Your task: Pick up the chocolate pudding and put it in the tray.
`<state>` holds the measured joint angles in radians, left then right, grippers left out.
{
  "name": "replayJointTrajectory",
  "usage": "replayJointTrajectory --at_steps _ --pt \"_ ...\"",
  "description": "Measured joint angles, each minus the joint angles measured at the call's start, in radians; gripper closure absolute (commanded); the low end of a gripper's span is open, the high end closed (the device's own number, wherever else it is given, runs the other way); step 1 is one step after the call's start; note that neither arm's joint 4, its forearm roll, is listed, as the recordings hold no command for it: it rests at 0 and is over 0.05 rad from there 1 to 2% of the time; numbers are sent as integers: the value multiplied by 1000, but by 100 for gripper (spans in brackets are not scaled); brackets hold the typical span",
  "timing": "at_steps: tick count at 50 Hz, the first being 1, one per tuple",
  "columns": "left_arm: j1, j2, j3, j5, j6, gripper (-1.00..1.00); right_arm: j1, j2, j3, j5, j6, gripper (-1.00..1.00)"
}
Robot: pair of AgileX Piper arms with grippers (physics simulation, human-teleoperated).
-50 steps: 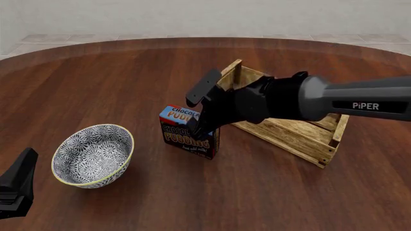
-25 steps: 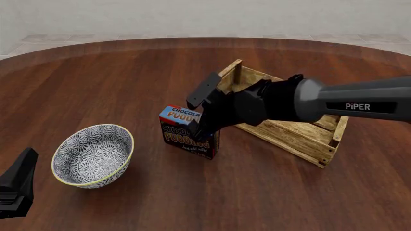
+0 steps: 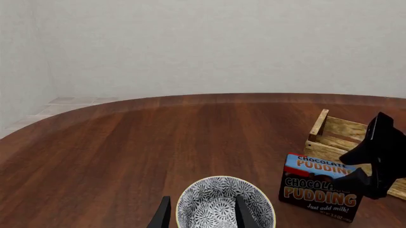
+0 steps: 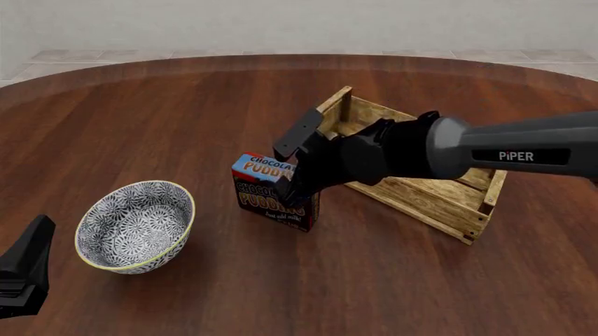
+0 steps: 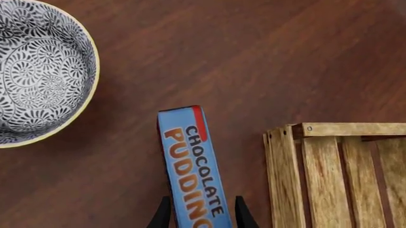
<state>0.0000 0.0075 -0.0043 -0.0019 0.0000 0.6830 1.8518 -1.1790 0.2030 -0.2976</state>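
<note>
Jaws of the right gripper stand spread apart, one finger on each side of the chocolate pudding, straddling its blue top band. In the right wrist view the two dark fingertips flank the carton's narrow top with a thin gap on both sides, so whether they touch it cannot be told; they are not clamped. In the left wrist view the same gripper hangs over the far top corner of the carton, one finger raised above it and one low against its side.

The chocolate pudding stands upright on the desk, not lifted. The tray sits just beside the carton, on its right and a little behind it, with one raised end board nearest the carton; the two look apart in the right wrist view, where the tray shows bare slats. A patterned bowl rests on the desk to the left of the carton, well apart from it.

The left gripper hovers low beyond the bowl, farther left of the carton. Its fingers are parted, framing the bowl in its own wrist view and holding nothing.
</note>
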Motion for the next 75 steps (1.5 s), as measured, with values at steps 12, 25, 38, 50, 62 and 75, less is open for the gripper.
replayJointTrajectory --at_steps 12,25,38,50,62,75 --pt "0 0 0 0 0 -100 -3 1 5 -5 4 -100" --pt "0 0 0 0 0 -100 -5 6 5 -11 8 -100" --pt "0 0 0 0 0 -100 -5 8 6 -17 7 100" --pt "0 0 0 0 0 -100 0 3 14 -24 -14 100" --pt "0 0 0 0 0 -100 14 -29 33 -18 -25 100" --pt "0 0 0 0 0 -100 9 -120 51 4 -48 100"
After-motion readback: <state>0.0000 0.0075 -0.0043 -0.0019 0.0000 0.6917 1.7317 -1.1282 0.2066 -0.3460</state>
